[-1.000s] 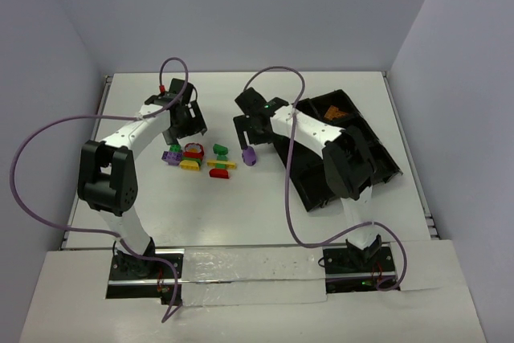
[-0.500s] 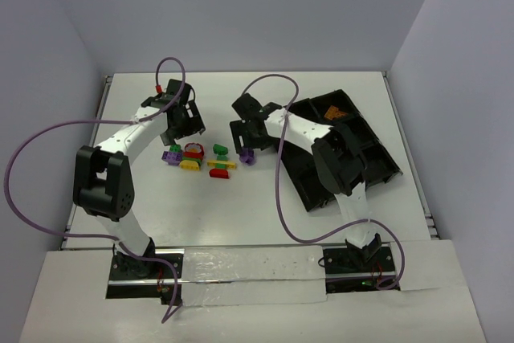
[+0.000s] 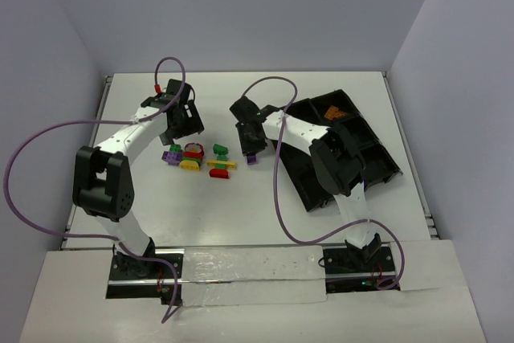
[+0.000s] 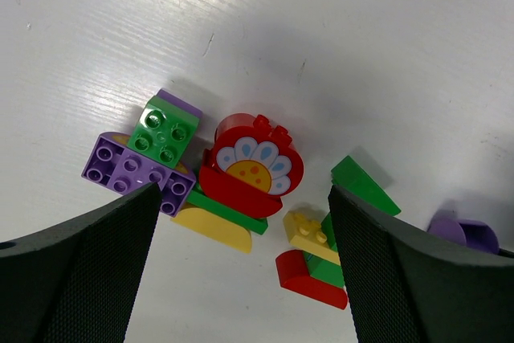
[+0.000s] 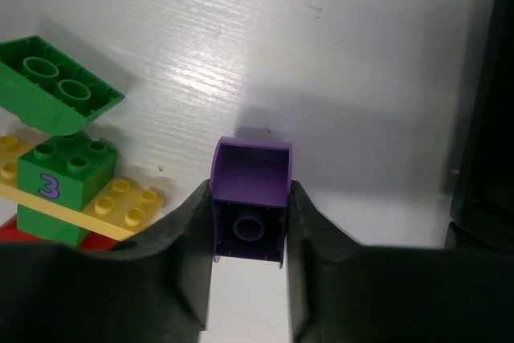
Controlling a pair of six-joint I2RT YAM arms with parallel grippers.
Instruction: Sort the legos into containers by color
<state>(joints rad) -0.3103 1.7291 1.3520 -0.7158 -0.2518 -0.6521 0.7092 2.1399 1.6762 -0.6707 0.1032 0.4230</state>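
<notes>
A blue 3 was printed on a green 4-stud brick (image 5: 58, 189), and the round red brick (image 4: 251, 168) bore a white-petalled flower with a yellow centre. The right gripper (image 5: 250, 226) was clamped on a glossy purple brick (image 5: 250, 182) with a curved hollow end, between the pile (image 3: 210, 163) and the black divided tray (image 3: 384, 160). The left gripper (image 4: 241, 222), mesh-textured pads (image 4: 80, 279) spread wide, held nothing above the studded pile.

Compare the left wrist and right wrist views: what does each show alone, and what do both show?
Left wrist only: the red flower brick, a green square brick and a purple eight-stud brick. Right wrist only: the 3 printed on a green brick, and the tray edge. Both: the purple brick held by the right gripper.
</notes>
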